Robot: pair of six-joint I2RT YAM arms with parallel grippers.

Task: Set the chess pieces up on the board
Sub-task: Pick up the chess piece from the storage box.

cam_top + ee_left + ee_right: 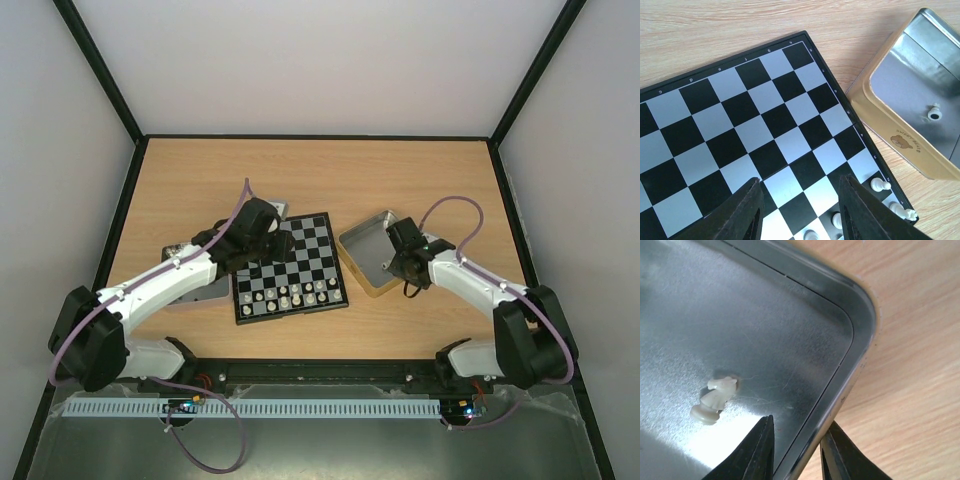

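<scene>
- left arm (165, 275) is stretched forward and angled in toward the middle, wrist tipped down
- left gripper (801, 192) points downward, jaws a fair way apart, holding nothing
- right arm (480, 285) is bent at the elbow, forearm reaching in to the left
- right gripper (797, 442) sits low, fingers close together with just a slim gap; can't tell if it's actually pinching

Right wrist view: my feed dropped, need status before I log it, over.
Left gripper open, empty, above board. Right gripper straddles rim of tin, grip unclear. White knight lies loose in tin, outside the gripper.
</scene>
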